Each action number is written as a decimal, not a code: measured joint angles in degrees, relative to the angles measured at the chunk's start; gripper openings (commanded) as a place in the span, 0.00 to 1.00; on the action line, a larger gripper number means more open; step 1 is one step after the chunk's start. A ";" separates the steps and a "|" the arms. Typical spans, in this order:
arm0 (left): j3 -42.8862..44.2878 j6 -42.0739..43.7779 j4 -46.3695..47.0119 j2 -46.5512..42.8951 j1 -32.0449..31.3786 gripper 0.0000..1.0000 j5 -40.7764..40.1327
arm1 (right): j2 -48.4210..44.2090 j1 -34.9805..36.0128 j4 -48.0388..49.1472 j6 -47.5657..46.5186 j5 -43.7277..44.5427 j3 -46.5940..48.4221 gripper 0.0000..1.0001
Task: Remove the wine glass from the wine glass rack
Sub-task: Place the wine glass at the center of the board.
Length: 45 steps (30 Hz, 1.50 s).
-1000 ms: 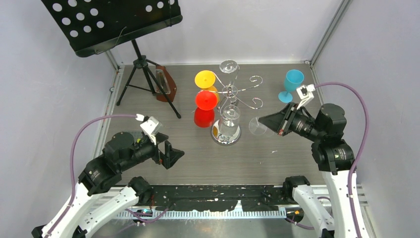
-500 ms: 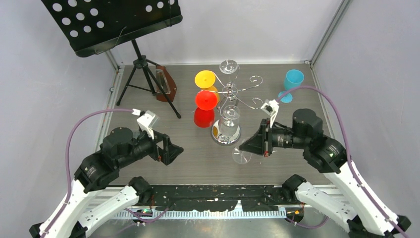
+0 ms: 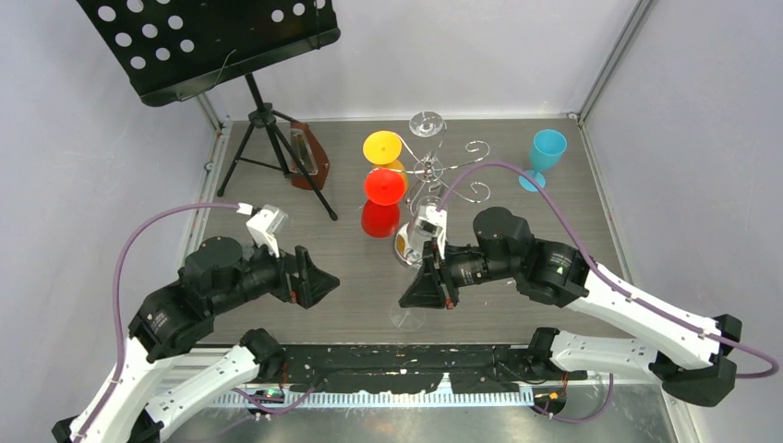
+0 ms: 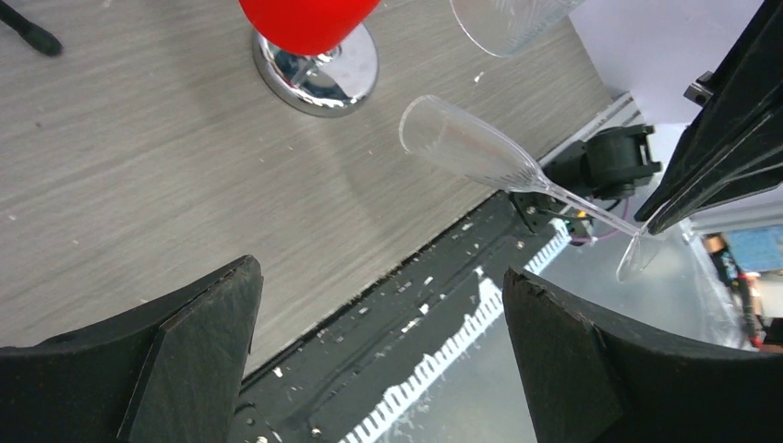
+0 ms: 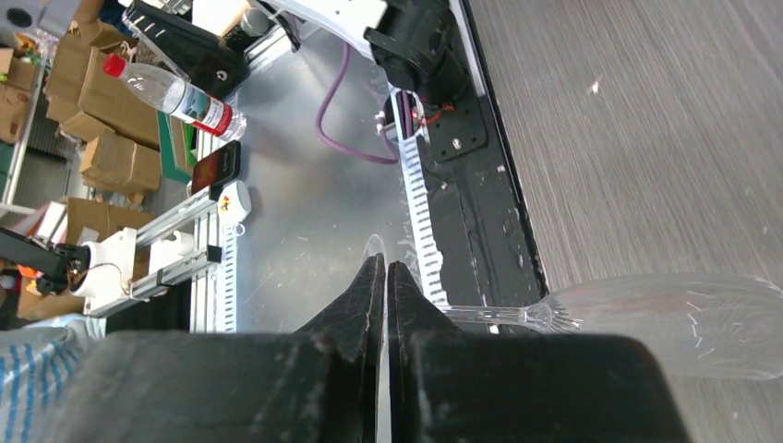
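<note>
The wine glass [image 3: 407,318] is clear and lies on its side in the air over the table's near edge. My right gripper [image 3: 413,293] is shut on its foot. In the right wrist view the stem [image 5: 499,316] runs right from the pinched jaws [image 5: 385,268] to the bowl [image 5: 679,323]. The left wrist view shows the same wine glass [image 4: 471,148], bowl toward the table. The chrome wine glass rack [image 3: 434,170] stands at mid-table, behind the held glass, with yellow, red and clear glasses hanging on it. My left gripper [image 3: 319,281] is open and empty, left of the glass.
A blue glass [image 3: 545,152] stands upright at the back right. A black music stand [image 3: 212,46] on a tripod fills the back left, with a brown object [image 3: 307,157] beside its legs. The rack's round base [image 4: 323,78] shows in the left wrist view.
My right arm has swung from the right side of the table toward the front centre, carrying the clear wine glass away from the rack. The left arm shifted only slightly.
</note>
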 measured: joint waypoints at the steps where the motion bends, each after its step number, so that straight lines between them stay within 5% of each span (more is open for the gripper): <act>1: 0.15 -0.70 -0.24 0.00 0.20 0.99 0.44 | 0.72 0.96 0.26 -0.57 0.33 0.79 0.06; 12: 0.28 -12.39 0.44 -0.66 3.17 0.99 11.43 | 9.11 9.57 2.75 -9.64 3.26 12.52 0.06; 25: -7.43 -28.76 12.61 -3.67 9.22 0.99 25.46 | 10.36 15.58 5.68 -22.86 8.04 13.68 0.06; 41: -12.44 -36.04 24.85 -4.24 9.31 0.99 31.67 | 14.38 23.41 14.43 -38.66 14.99 13.64 0.06; 45: -13.16 -36.50 26.93 -4.66 9.35 0.88 32.46 | 14.73 24.55 15.87 -40.94 17.18 13.55 0.06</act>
